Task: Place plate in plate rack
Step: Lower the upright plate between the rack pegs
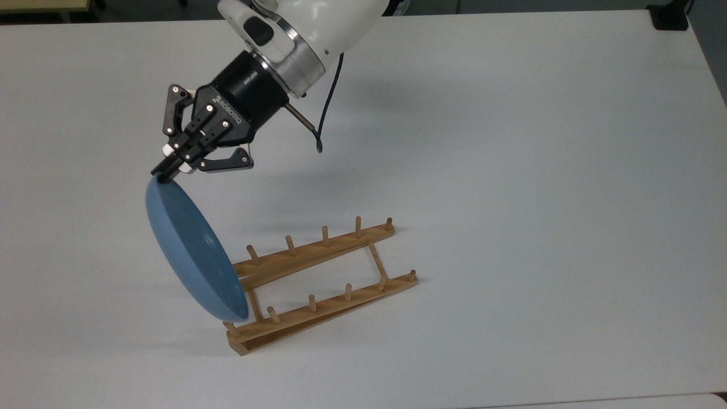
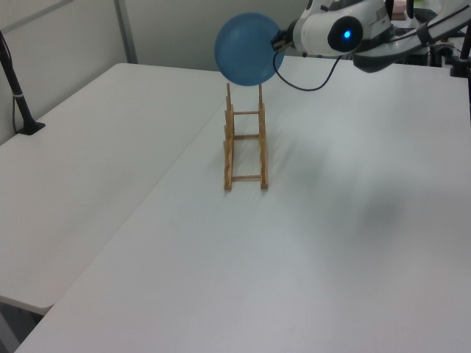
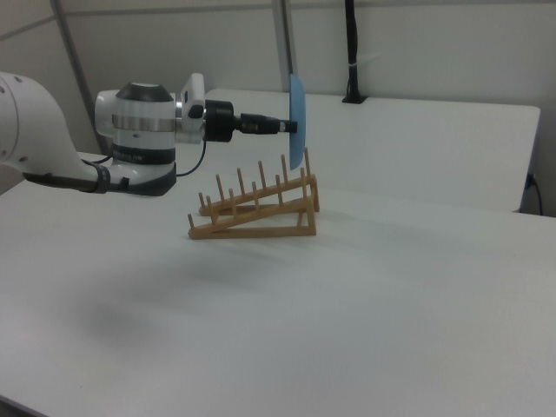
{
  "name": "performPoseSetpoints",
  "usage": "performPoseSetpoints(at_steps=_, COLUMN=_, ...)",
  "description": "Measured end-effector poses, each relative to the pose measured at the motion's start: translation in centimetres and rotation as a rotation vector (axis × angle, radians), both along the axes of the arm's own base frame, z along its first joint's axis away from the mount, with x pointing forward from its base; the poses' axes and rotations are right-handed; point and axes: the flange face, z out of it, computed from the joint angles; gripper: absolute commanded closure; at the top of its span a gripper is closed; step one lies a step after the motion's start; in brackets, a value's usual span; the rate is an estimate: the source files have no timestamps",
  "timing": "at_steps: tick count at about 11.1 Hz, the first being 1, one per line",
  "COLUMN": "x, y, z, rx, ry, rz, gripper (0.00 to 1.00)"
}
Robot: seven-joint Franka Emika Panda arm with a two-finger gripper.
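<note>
The light-blue plate (image 1: pixel 190 250) hangs in the air, held almost on edge at the tall end of the wooden plate rack (image 1: pixel 324 284). My gripper (image 1: pixel 162 174) is shut on the plate's side rim, and its black fingers point down and toward the top view's left. In the left view the plate (image 2: pixel 246 48) hovers above the rack's far end (image 2: pixel 245 143), with the gripper (image 2: pixel 279 40) at its right rim. The right view shows the plate (image 3: pixel 297 122) edge-on and upright, just above the rack's (image 3: pixel 256 208) tallest pegs, with the gripper (image 3: pixel 287 126) reaching in level from the left.
The rack stands on a broad white table (image 1: pixel 511 170). A black clamp base (image 1: pixel 670 17) sits at the top view's far right corner. A black post (image 2: pixel 18 92) stands on the neighbouring table in the left view. A dark cable (image 1: pixel 324 113) hangs from my wrist.
</note>
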Motion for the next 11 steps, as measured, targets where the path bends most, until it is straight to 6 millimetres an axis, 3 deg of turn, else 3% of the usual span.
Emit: performPoseSetpoints(at_steps=11, x=0.7, y=1.9, z=-4.1, rx=-0.032, ry=0.047, rz=0.007, gripper=1.00)
